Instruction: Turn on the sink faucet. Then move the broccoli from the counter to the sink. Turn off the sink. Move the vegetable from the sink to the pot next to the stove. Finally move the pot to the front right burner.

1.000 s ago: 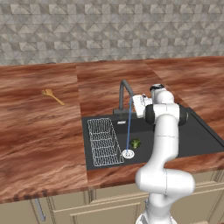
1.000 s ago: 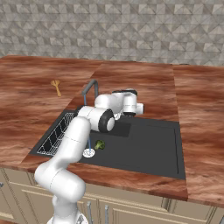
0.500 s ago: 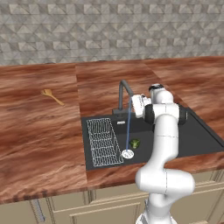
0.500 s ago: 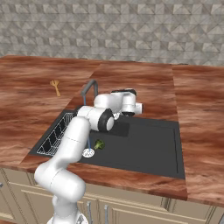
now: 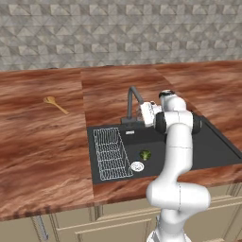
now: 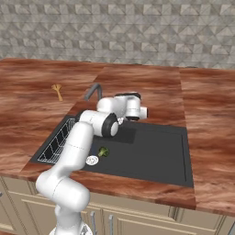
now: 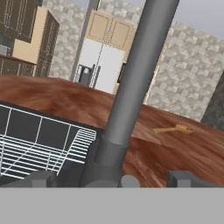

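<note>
Dark grey metal, the sink faucet rises from the far edge of the sink, its angular spout bent forward over the basin. In the hand view the faucet's stem stands close and large, running up between the two finger tips of the end effector, whose jaws stand spread wide, one on either side of the faucet's base, gripping nothing. From the left base view the end effector sits just right of the faucet, at about the height of its lower stem; whether it touches the lever cannot be told.

The broccoli lies on the black floor of the sink, just right of the round silver drain and near the front wall. In the right base view the same floret rests beside the drain. The white wire rack fills the left part of the basin.

The reddish-brown counter surrounds the sink on all sides. A wooden spoon lies on it well to the left of the faucet, towards the far side. A grey stone-patterned wall runs behind the counter, and beige cabinets sit below it.
</note>
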You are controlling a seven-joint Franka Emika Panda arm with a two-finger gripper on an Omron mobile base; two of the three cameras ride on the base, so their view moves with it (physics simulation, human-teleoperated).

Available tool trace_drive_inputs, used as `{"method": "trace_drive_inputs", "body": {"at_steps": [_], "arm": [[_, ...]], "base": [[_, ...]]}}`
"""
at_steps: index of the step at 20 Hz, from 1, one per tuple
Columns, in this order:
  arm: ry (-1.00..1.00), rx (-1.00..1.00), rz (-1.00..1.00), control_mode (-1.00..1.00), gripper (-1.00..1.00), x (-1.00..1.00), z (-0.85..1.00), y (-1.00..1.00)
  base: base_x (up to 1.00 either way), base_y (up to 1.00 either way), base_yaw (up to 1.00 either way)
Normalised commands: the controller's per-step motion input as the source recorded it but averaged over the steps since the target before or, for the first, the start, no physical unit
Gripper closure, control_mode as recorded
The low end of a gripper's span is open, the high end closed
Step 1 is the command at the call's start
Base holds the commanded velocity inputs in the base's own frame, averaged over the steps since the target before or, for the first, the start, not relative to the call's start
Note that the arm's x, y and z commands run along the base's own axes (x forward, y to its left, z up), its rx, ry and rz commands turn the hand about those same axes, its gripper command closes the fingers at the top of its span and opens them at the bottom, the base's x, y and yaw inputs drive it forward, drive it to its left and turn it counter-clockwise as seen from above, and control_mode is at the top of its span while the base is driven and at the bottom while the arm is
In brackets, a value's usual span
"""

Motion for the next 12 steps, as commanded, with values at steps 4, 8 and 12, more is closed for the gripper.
{"method": "trace_drive_inputs", "body": {"at_steps": [4,8,12], "arm": [[0.0,-0.01,0.0,-1.0,-1.0,0.0,0.07,0.41],[0.0,0.0,0.0,-1.0,-1.0,0.03,0.03,0.2],[0.0,0.0,0.0,-1.0,-1.0,0.35,0.0,-0.11]], "base": [[0.0,0.0,0.0],[0.0,0.0,0.0],[0.0,0.0,0.0]]}}
